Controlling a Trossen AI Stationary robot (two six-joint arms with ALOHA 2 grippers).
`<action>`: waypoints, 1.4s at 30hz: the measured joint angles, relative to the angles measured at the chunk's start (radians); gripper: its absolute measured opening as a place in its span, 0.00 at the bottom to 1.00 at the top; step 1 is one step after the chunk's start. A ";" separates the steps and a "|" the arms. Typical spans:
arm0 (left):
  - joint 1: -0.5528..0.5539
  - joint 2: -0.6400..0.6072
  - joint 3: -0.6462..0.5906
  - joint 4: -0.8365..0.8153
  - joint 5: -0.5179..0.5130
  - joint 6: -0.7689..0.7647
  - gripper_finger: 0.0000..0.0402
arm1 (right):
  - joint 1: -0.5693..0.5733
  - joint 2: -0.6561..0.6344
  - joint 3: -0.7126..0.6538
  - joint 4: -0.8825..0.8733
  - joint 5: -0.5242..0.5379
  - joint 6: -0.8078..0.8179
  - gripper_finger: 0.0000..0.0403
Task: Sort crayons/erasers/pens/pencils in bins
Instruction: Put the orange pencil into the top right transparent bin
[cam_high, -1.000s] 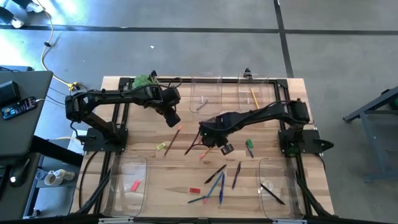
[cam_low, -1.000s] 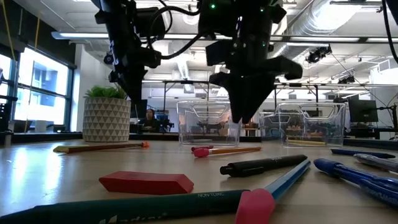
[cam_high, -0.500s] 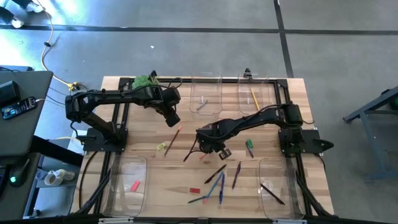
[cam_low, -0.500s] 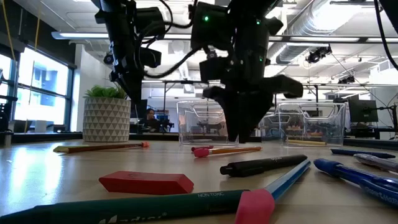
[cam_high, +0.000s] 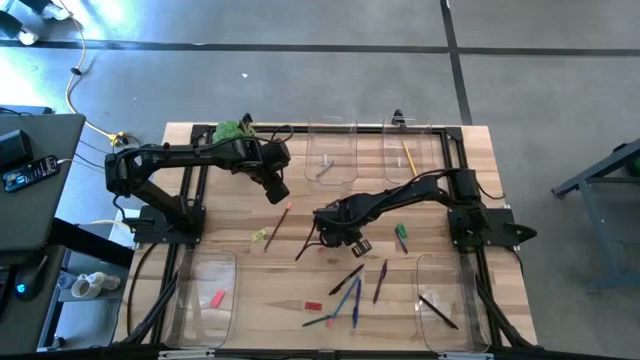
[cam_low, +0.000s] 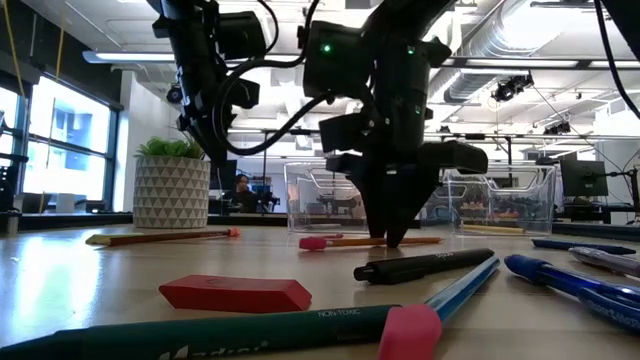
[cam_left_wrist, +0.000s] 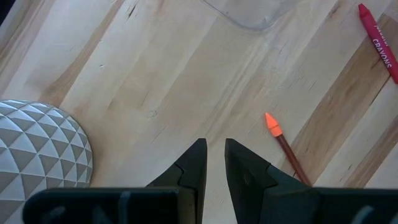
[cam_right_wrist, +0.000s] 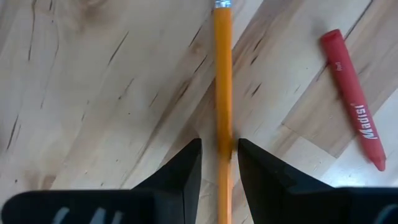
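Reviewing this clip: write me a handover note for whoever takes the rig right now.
Right gripper: down at mid-table, jaws straddling an orange pencil that lies flat; not lifted, grip unconfirmed. A red crayon lies beside it.
Left gripper: waiting empty near the plant pot, jaws slightly apart.
Done: far bins hold a yellow pencil and a pale stick; near-left bin holds a pink eraser; near-right bin holds a black pen.
Left: pens, pencils, crayons and erasers are scattered mid-table, including a red eraser.

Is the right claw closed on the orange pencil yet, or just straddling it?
Straddling, not closed. In the right wrist view the right claw has a finger on each side of the orange pencil, which lies flat on the table.
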 joint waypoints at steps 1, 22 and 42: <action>0.000 0.000 0.000 0.000 0.000 0.000 0.12 | 0.000 0.004 0.001 -0.002 0.000 0.000 0.25; 0.037 0.000 0.000 -0.001 0.000 0.034 0.12 | 0.000 0.003 -0.002 -0.046 -0.021 0.112 0.01; 0.095 0.000 0.000 -0.001 0.004 0.061 0.12 | -0.068 -0.209 -0.008 -0.140 -0.057 0.351 0.00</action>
